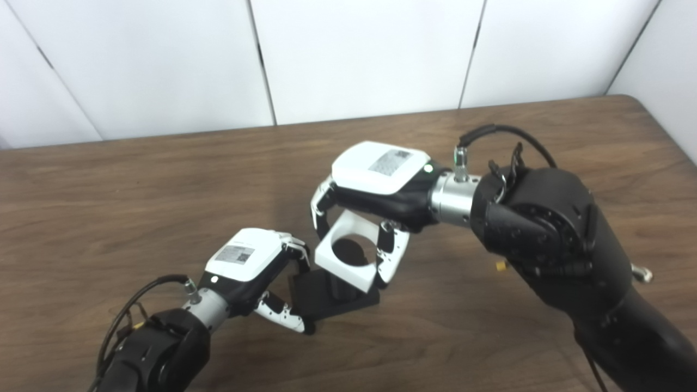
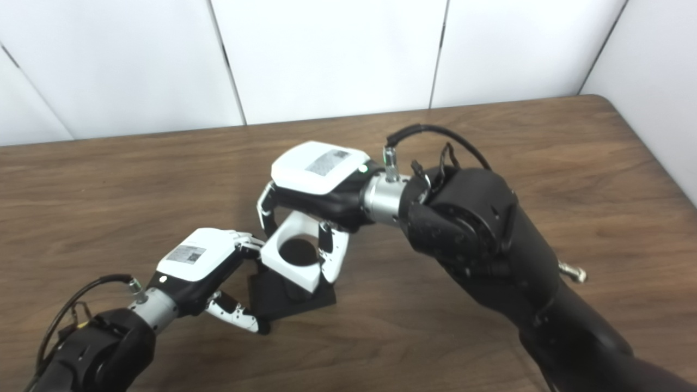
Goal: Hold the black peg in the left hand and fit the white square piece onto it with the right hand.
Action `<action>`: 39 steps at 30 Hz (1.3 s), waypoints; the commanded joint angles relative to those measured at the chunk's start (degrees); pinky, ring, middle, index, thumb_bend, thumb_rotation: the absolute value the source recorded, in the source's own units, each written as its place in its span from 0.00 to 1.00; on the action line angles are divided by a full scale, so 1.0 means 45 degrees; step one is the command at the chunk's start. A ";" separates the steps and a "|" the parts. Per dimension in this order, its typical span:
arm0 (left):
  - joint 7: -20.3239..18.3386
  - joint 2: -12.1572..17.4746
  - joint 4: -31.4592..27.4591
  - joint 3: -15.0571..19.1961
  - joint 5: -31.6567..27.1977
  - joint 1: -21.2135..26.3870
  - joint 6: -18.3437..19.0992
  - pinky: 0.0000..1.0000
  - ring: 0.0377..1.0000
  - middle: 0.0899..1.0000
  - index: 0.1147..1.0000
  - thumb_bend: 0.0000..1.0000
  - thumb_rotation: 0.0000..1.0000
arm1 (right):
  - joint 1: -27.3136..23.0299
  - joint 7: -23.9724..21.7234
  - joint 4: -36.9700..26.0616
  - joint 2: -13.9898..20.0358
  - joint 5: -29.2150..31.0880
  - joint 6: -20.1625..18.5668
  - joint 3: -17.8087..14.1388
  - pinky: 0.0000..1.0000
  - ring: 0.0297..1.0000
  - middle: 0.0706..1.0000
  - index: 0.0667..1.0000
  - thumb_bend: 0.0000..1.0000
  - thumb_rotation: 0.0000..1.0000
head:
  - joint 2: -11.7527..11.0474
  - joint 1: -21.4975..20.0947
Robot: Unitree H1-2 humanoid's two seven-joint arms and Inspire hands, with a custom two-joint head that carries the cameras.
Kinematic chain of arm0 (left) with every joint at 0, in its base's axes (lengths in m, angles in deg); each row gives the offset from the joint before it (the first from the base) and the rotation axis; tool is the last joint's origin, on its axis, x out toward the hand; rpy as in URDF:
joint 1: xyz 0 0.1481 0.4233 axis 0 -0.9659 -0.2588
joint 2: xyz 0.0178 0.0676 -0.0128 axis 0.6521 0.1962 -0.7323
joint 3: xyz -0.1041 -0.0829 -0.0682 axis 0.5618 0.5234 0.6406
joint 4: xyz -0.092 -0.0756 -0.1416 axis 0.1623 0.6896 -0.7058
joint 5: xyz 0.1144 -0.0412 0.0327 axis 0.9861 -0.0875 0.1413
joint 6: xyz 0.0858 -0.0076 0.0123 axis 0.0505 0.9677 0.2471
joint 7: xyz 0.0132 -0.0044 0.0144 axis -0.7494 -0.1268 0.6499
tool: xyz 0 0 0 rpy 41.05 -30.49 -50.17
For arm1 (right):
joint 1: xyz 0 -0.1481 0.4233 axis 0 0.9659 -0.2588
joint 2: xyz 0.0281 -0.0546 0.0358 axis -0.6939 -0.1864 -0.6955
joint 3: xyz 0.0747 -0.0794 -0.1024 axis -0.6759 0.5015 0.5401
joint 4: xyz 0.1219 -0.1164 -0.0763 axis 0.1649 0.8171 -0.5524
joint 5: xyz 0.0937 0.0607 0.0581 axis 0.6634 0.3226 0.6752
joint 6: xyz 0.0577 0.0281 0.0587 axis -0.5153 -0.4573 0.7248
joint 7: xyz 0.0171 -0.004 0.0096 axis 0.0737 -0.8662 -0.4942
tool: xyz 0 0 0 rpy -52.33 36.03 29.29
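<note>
The black peg [image 1: 333,296] has a flat square base resting on the wooden table [image 1: 163,185], with its post rising under the white piece. My left hand [image 1: 256,267] is part open on the base's left side, fingers above and thumb at the front. My right hand [image 1: 370,188] is shut on the white square piece [image 1: 348,250], which has a round hole in its middle. The piece is tilted and sits over the post, whose dark top shows in the hole. In the right eye view the piece [image 2: 294,251] is turned at an angle to the peg base [image 2: 288,299].
A small yellow bit [image 1: 501,266] sticks out from under my right forearm. White wall panels stand behind the table's far edge. The table's right corner is at the upper right.
</note>
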 commanded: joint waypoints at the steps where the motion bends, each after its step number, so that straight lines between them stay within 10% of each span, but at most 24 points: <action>1: -0.0253 -0.0057 -0.0164 -0.0161 0.0345 0.0177 0.0085 0.89 0.86 0.79 0.43 0.51 0.06 | -0.0324 0.0613 0.0069 -0.0182 0.0065 0.0471 -0.0130 0.79 0.81 0.76 0.45 0.52 0.13 | 0.0009 0.0023; 39: -0.0300 -0.0525 -0.0442 -0.0344 0.0892 -0.0104 0.0204 0.92 0.87 0.79 0.43 0.51 0.06 | 0.0016 0.1185 0.1202 0.0117 -0.0211 0.1703 -0.0390 0.83 0.82 0.76 0.45 0.52 0.13 | -0.0006 0.0322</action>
